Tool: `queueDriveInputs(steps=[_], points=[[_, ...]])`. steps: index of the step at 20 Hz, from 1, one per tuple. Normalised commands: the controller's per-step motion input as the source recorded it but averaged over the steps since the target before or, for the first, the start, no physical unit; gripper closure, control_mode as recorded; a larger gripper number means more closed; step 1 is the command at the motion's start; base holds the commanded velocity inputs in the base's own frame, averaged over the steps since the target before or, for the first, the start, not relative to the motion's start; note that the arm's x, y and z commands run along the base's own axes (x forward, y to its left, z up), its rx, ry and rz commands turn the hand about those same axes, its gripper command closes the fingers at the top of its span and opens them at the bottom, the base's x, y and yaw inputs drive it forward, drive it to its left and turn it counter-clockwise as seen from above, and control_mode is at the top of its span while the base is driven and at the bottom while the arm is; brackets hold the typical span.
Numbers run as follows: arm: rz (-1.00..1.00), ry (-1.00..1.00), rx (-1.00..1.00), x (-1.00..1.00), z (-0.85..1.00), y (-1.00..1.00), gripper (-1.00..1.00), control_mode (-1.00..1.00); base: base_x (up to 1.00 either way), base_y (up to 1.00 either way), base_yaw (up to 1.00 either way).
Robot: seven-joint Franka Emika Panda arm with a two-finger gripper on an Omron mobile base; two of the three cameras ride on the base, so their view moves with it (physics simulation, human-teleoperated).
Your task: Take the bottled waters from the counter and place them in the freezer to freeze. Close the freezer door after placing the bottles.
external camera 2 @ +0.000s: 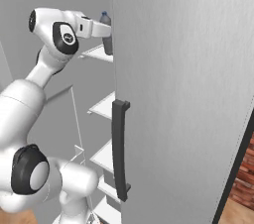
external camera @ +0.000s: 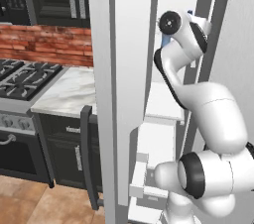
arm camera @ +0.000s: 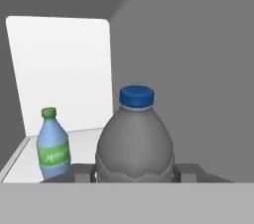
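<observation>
No text can be read in these pictures. The blue bottle (arm camera: 52,144) carries a green label (arm camera: 53,154) with pale marks that look like writing, but they are too small and blurred to make out. The grey bottle (arm camera: 134,141) shows no print

Black gas stove (external camera: 22,77) at left edge of left base view; red brick backsplash (external camera: 47,43) above; wood-tone floor (external camera: 34,203) lower left.
</observation>
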Motion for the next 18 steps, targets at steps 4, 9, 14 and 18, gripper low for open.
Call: queueDriveInputs(steps=[4, 9, 14, 18], points=[[0.00, 0.06, 0.00, 0.31, 0.00, -0.06, 1.00, -1.00, 0.00, 0.00, 0.00], [0.00, 0.07, 0.00, 0.16, -0.06, -0.04, 1.00, -1.00, 0.00, 0.00, 0.00], [0.00, 0.05, 0.00, 0.02, -0.07, -0.13, 1.00, -1.00, 0.00, 0.00, 0.00], [0.00, 0.02, 0.00, 0.04, -0.07, -0.17, 1.00, -1.00, 0.00, 0.00, 0.00]])
